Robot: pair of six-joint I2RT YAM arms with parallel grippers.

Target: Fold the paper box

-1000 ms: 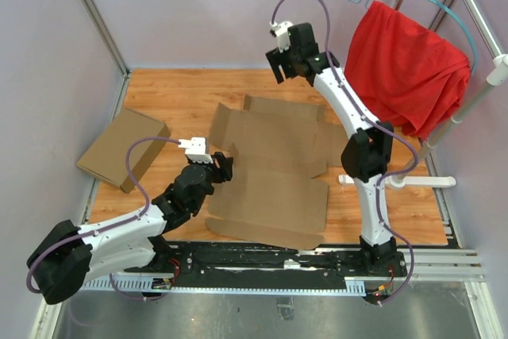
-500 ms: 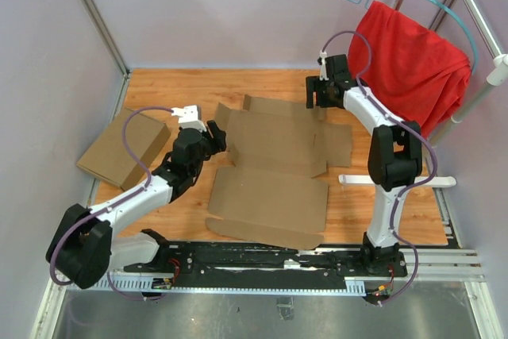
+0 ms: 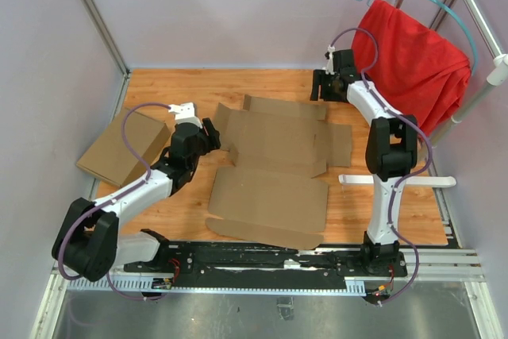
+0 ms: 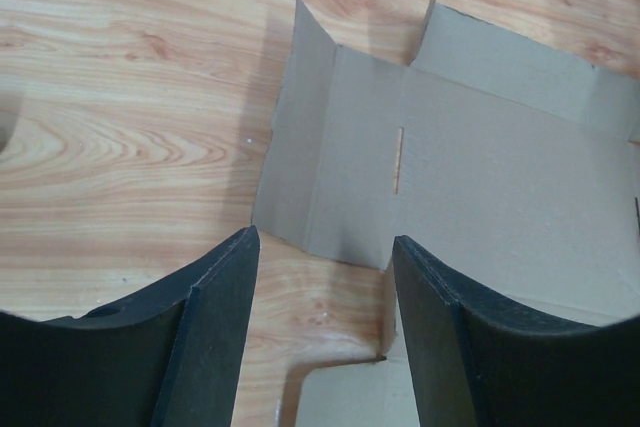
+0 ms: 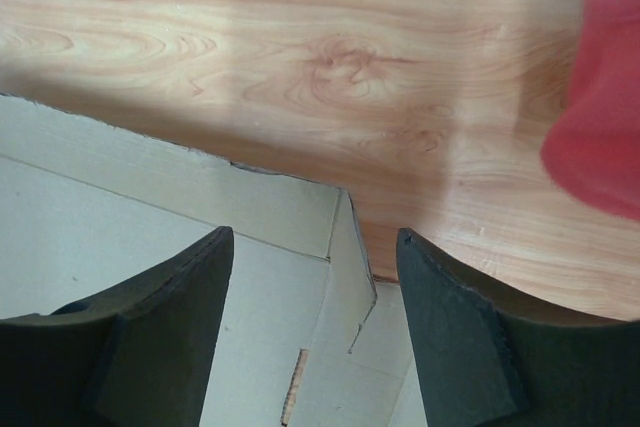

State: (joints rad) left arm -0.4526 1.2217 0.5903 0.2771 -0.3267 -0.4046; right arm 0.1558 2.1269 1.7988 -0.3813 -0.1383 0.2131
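The paper box [image 3: 270, 166] lies flat and unfolded on the wooden table, brown cardboard with flaps and tabs. My left gripper [image 3: 209, 136] hovers at the box's left side flap [image 4: 335, 147], open, with bare wood and the flap's edge between its fingers [image 4: 215, 327]. My right gripper [image 3: 321, 90] is low over the box's far right corner, open. In the right wrist view a small corner tab [image 5: 348, 247] rises slightly between the fingers [image 5: 450, 327], touching neither. The left gripper [image 4: 325, 239] and the right gripper [image 5: 315, 237] hold nothing.
A finished tan cardboard box [image 3: 123, 147] sits at the table's left edge. A red cloth [image 3: 409, 65] hangs on a hanger at the right, next to my right arm, and shows in the right wrist view [image 5: 600, 137]. A white rack [image 3: 397, 181] stands at the right.
The left arm shifted a little toward the far side by the box's left flap. The right arm dropped from high above to the far right corner, its jaws narrowing a little.
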